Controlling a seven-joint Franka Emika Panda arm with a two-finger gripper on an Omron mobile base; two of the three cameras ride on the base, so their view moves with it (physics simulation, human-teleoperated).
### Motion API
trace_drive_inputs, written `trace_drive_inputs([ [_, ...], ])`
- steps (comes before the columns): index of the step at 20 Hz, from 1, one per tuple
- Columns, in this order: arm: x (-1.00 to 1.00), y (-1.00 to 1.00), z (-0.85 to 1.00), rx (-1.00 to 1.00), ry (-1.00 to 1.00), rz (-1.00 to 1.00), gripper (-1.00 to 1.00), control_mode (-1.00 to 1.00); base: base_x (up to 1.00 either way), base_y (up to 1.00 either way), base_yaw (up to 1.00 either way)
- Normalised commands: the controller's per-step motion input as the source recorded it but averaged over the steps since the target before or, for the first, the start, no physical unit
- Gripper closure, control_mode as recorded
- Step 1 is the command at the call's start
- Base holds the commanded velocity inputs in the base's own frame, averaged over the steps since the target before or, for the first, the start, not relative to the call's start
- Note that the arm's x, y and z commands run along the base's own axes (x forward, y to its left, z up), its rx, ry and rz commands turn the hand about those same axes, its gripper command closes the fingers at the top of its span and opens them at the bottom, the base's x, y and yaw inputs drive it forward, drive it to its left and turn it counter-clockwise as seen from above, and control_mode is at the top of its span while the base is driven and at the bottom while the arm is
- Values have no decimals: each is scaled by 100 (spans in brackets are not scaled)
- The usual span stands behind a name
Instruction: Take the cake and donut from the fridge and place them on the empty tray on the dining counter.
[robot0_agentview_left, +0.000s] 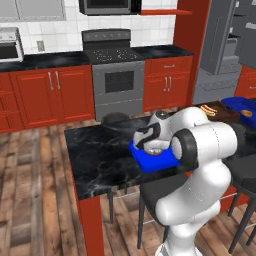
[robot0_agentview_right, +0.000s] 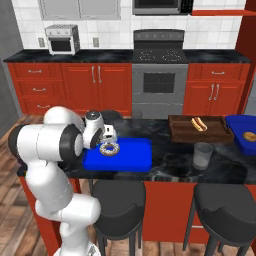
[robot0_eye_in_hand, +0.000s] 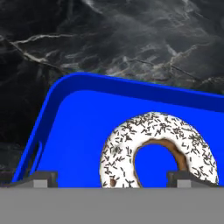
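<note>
A brown board (robot0_agentview_right: 200, 129) bearing a hotdog (robot0_agentview_right: 198, 123) sits behind a glass (robot0_agentview_right: 202, 155), stools (robot0_agentview_right: 119, 206) below.

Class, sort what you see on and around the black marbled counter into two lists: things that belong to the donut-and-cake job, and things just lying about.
Job:
white-iced sprinkled ring donut
bright blue shallow tray holding it
black marbled dining counter
grey fridge
open gripper

Lying about:
dark brown board with a hot dog
grey tumbler
second blue container

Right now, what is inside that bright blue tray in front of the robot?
A white-iced ring donut with dark sprinkles lies flat inside the bright blue shallow tray, with the open end effector just above it. The tray's far left corner is hidden behind the arm.
</note>
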Motion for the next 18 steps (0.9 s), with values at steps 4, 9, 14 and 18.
trace_drive_inputs([
  [4, -24, 0, 99, 0, -14, -3, -100, -100, 0, 0, 0],
  [9, -77, -28, 100, 0, -5, -1, -100, -100, 0, 0, 0],
  [14, -99, -41, 100, 0, -10, -4, -100, -100, 0, 0, 0],
  [18, -100, -35, 100, 0, -15, -7, -100, -100, 0, 0, 0],
])
